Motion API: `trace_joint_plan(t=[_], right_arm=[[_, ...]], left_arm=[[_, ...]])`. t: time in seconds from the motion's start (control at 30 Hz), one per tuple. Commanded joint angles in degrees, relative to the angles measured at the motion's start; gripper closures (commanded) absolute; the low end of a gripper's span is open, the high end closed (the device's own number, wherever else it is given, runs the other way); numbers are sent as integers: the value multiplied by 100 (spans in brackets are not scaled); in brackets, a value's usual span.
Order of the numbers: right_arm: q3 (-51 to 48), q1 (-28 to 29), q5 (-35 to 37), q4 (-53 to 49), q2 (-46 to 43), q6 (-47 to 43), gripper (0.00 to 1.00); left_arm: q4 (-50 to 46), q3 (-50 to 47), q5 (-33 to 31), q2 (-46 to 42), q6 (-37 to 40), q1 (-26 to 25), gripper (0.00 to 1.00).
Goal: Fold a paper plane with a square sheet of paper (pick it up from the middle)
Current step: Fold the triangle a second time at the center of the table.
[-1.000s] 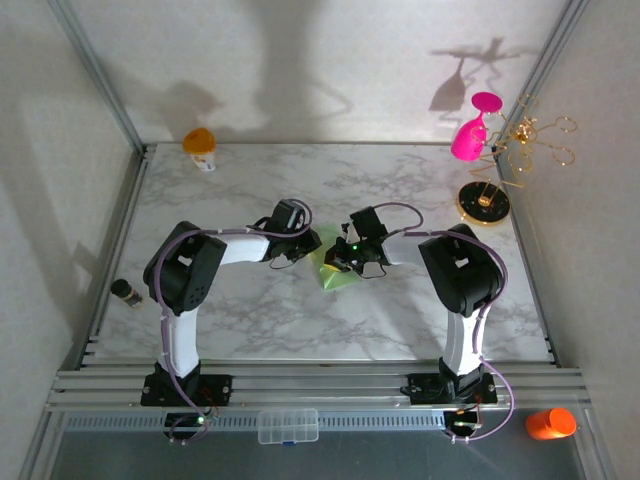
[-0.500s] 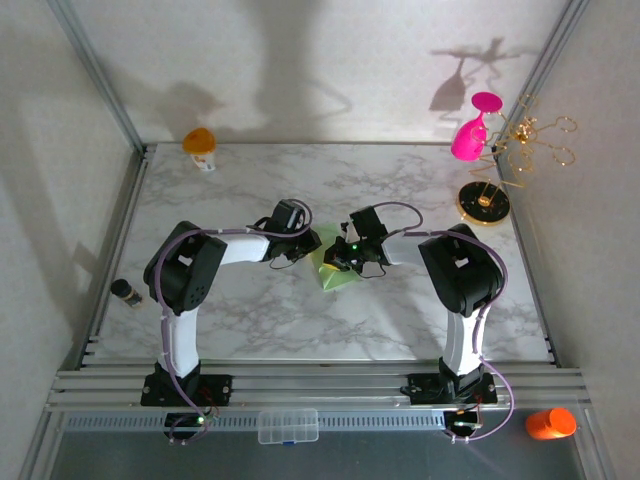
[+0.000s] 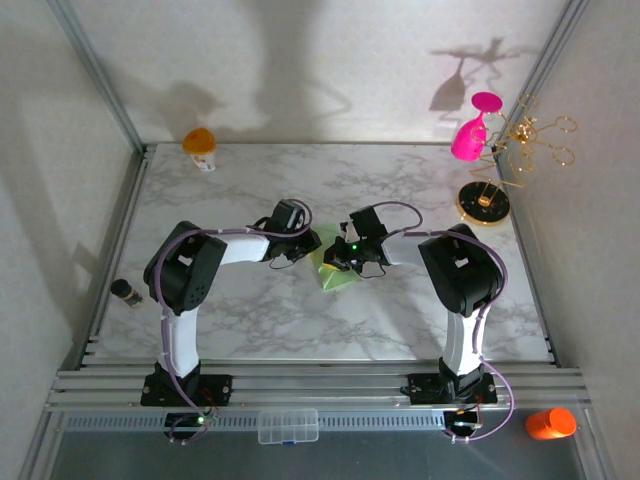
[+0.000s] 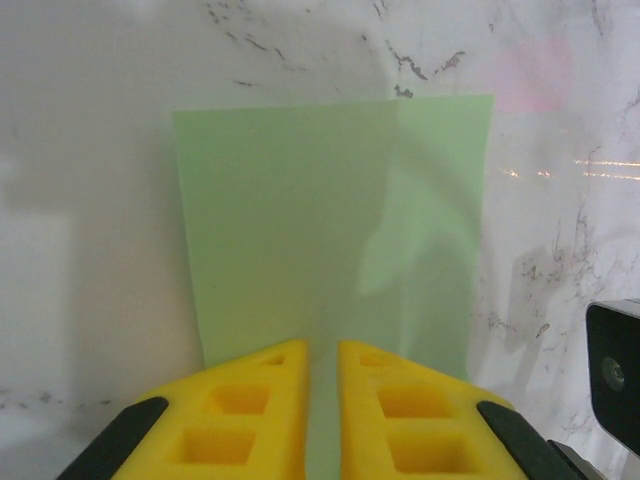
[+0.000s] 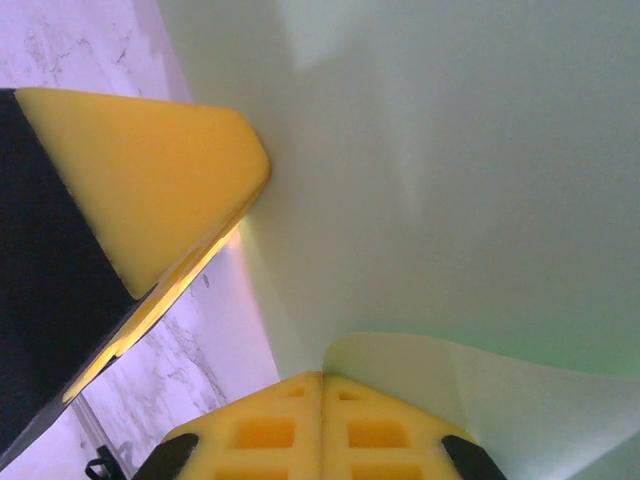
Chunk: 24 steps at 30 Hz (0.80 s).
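- Currently both grippers meet over the sheet of paper [image 3: 336, 274], which lies at the centre of the marble table [image 3: 230, 300] in the overhead view.
- Left gripper [image 4: 322, 346]: jaws drawn nearly together, with only a thin slit between them. They sit at the near edge of the sheet at the bottom of the left wrist frame. The sheet spreads flat toward the top of that frame, and its left part looks a darker green than the right. Whether the jaws nip the paper or merely rest on it cannot be told.
- Right gripper [image 5: 322, 378]: jaws pressed together at the bottom of the right wrist frame, apparently pinching a curled flap [image 5: 420, 365] that lifts off the flat part of the sheet.
- Judged step: a fold in progress, well short of a finished plane. One side anchors the sheet while the other raises the flap.
- Next move calls for carrying the flap across to line up with the opposite edge, then pressing the crease flat. The anchoring side must stop the thin sheet from sliding or buckling.
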Motion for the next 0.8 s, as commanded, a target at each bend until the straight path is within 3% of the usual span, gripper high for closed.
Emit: trace_joint_plan(t=[0.0,0.77], right_arm=[[146,60,-131,40,132,-96,100],[151,61,22,-87,237,-153,100]], left_arm=[[-150,47,46,192,40,38,84],[-164,56,48,167,32,29,84]])
